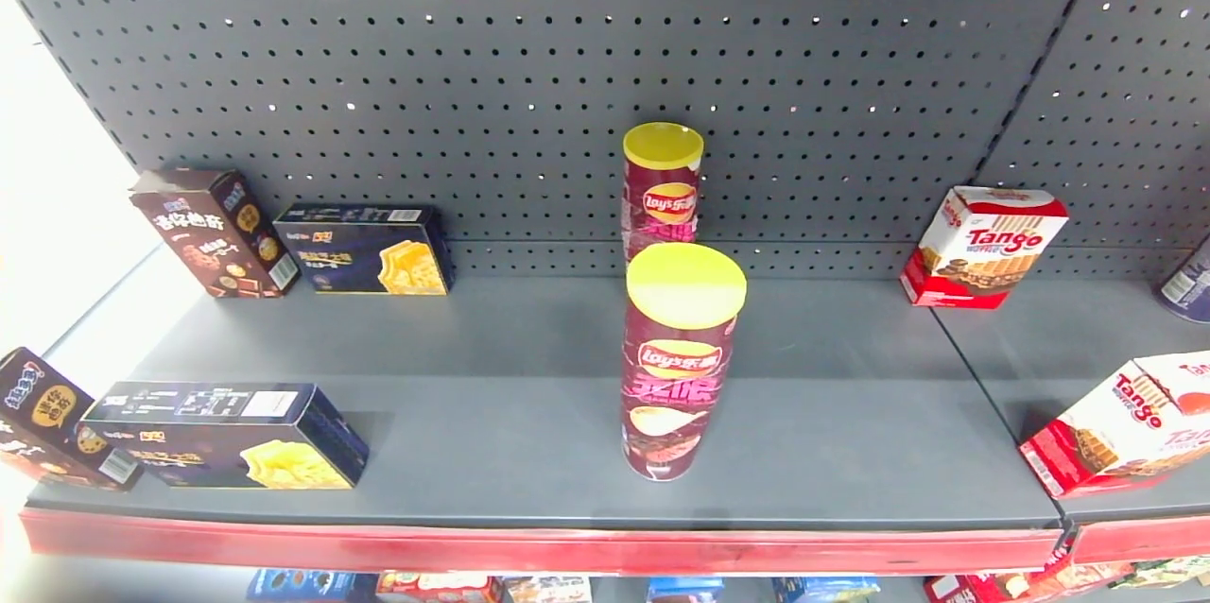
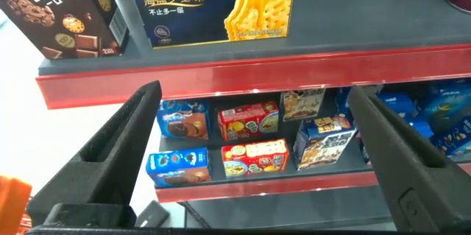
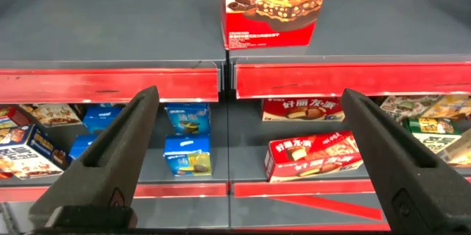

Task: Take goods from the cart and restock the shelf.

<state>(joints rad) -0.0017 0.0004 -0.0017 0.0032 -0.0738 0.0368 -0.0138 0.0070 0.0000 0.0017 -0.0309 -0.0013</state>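
chip cans (image 1: pixel 663 192) (image 1: pixel 676 376) x2 | cookie bxs (image 1: pixel 213 232) (image 1: pixel 47 419) x2 | cracker bxs (image 1: pixel 369 249) (image 1: pixel 227 438) x2 | wafer bxs (image 1: pixel 988 247) (image 1: pixel 1125 423) x2

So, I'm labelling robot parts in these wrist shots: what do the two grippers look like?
The left gripper and right gripper look alike. Each has two long, matte black fingers, wedge-shaped, broad at the base and tapering to narrow tips. Each finger has a shallow recess and a small round hole near its base.
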